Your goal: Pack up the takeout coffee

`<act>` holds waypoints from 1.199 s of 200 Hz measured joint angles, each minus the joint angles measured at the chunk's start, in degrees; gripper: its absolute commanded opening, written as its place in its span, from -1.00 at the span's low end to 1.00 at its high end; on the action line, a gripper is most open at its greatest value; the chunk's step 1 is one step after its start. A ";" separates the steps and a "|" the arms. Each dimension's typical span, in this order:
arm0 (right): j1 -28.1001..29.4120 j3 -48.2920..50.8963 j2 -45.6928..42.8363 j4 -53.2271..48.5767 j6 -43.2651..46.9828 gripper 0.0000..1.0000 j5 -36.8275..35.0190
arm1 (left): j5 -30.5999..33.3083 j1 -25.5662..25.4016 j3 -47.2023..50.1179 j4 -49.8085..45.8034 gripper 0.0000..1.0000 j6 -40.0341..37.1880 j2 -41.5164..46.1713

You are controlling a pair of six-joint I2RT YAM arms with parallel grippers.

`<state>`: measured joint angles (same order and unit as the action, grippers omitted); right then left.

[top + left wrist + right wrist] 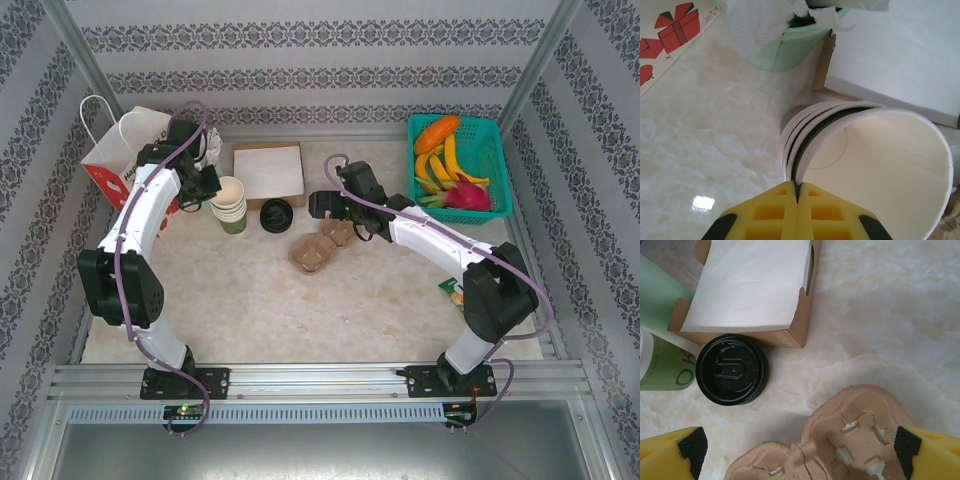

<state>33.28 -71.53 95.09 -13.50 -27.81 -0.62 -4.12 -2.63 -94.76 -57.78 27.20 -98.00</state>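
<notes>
Left fingers (765,216) closed, seemingly on the cup stack's (880,165) rim; right fingers (670,454) spread wide near cup carrier.

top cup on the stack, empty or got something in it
Empty. The left wrist view looks down into the top cup of the stack: bare cream wall and floor, nothing inside.

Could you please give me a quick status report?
Left gripper shut on stacked cups, at rim. Right gripper open above cup carrier. Black lids untouched beside box.
</notes>
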 measured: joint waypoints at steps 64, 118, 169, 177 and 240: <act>0.00 -1.57 0.00 -0.74 1.20 0.96 -0.13 | -0.20 0.72 0.00 0.46 -1.00 0.20 0.57; 0.00 -1.62 0.00 -1.20 1.16 0.96 -0.11 | -0.17 1.60 -1.64 0.52 -1.00 0.20 3.50; 0.00 -1.62 0.00 -1.36 1.01 0.96 0.00 | -0.92 1.68 -4.76 0.31 -1.00 0.15 5.84; 0.00 -1.62 0.00 -1.33 0.96 0.96 0.00 | -1.49 1.73 -5.57 0.20 -1.00 0.09 6.14; 0.00 -1.62 -0.02 -1.36 0.50 0.96 1.36 | -5.84 1.60 -10.60 -4.81 -1.00 -1.75 10.45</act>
<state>33.28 -73.14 95.07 -14.85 -27.31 0.73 -9.96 -1.04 -105.36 -62.59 25.45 -87.55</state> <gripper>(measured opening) 0.980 0.064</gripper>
